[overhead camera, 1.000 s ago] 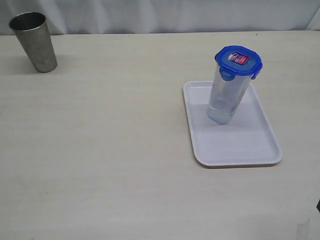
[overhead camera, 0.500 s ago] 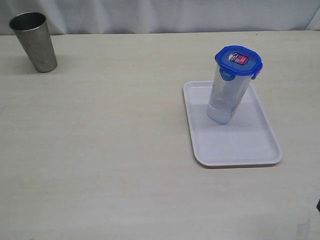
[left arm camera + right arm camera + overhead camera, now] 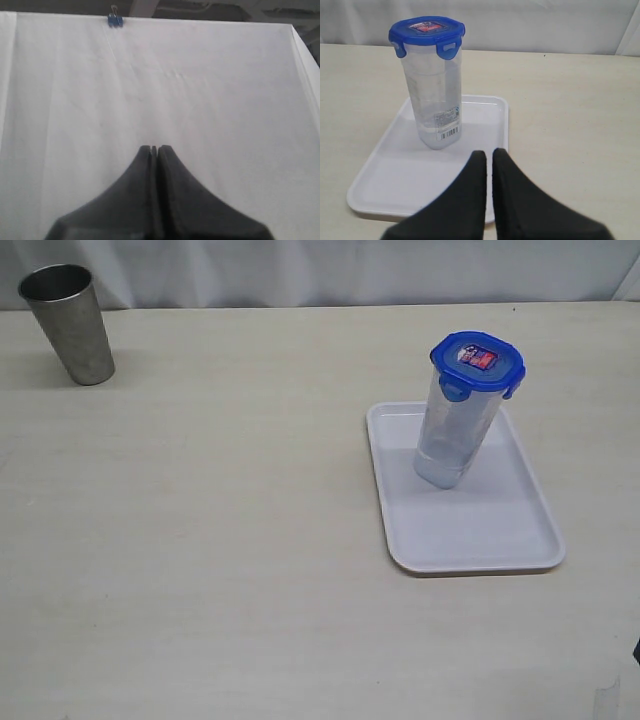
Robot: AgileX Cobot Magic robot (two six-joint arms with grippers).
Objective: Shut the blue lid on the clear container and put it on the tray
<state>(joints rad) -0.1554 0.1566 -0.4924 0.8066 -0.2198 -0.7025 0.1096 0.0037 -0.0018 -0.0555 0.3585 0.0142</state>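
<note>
The clear container (image 3: 455, 435) (image 3: 435, 100) stands upright on the white tray (image 3: 480, 535) (image 3: 395, 175), in its far half. The blue lid (image 3: 478, 364) (image 3: 426, 31) sits on top of the container, its flaps folded down. Neither gripper appears in the exterior view. My right gripper (image 3: 489, 154) is shut and empty, hovering in front of the tray's near edge, well short of the container. My left gripper (image 3: 154, 148) is shut with nothing in it and faces only a white backdrop.
A grey tapered metal cup (image 3: 68, 324) stands at the table's far left corner. A white curtain runs along the back edge of the table. A blue binder clip (image 3: 115, 20) holds the backdrop in the left wrist view.
</note>
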